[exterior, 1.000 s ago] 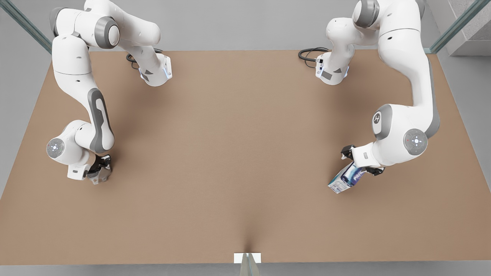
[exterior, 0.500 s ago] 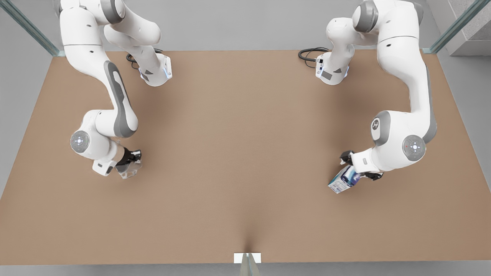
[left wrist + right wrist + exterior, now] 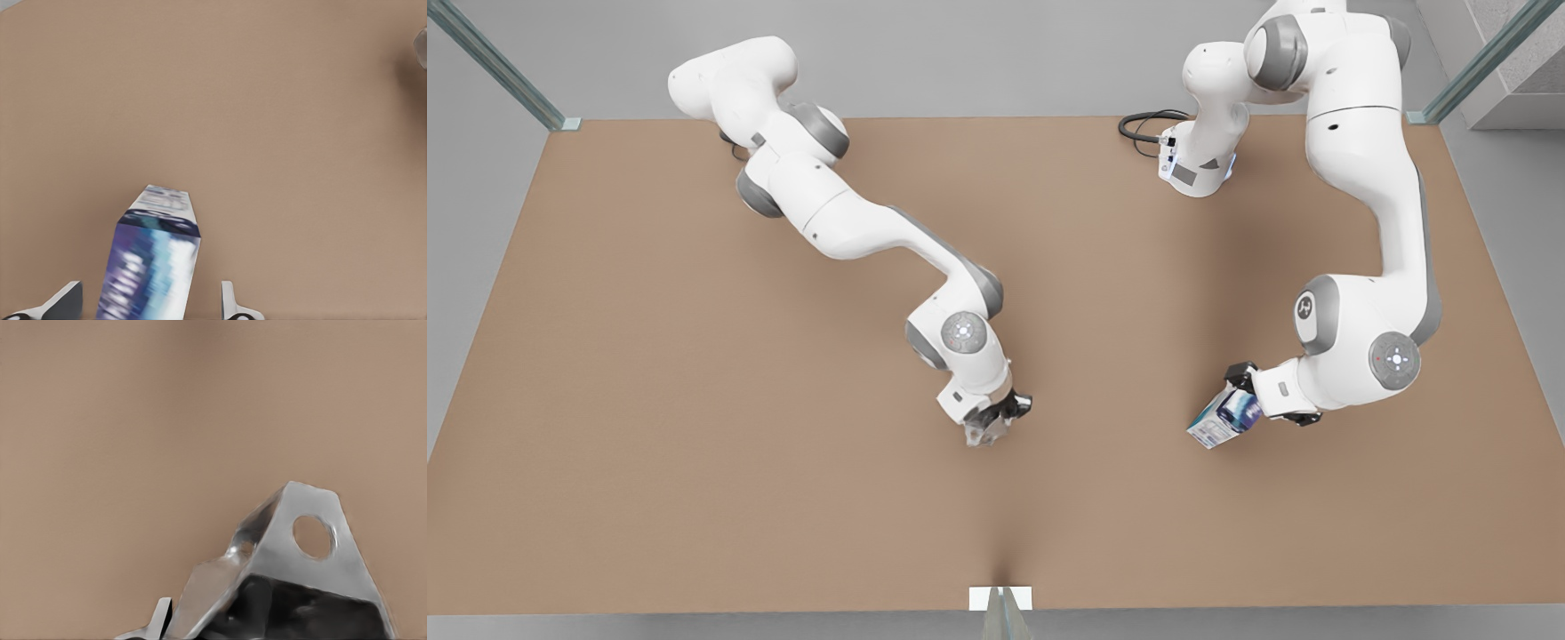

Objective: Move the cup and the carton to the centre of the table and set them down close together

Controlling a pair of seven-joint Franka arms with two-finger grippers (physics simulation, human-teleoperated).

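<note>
The right gripper [image 3: 992, 430] clasps the cup [image 3: 980, 434] near the table [image 3: 649, 427] centre; the left gripper [image 3: 1249, 407], fingers wide, straddles the carton [image 3: 1214, 422] at the front view's right.

No legible text; lettering on carton [image 3: 150, 263] blurred, unreadable; logo mark on arm joint indistinct.

I'm seeing a plain light-brown table [image 3: 694, 444], matte, no pattern on it. The carton [image 3: 1221, 418] reads dark blue and white with a teal streak down its side and white lettering. The cup [image 3: 980, 433], left of the carton in the front view, is silvery grey with dark reflections inside. Both arms [image 3: 1360, 178] are white with grey joints.
</note>
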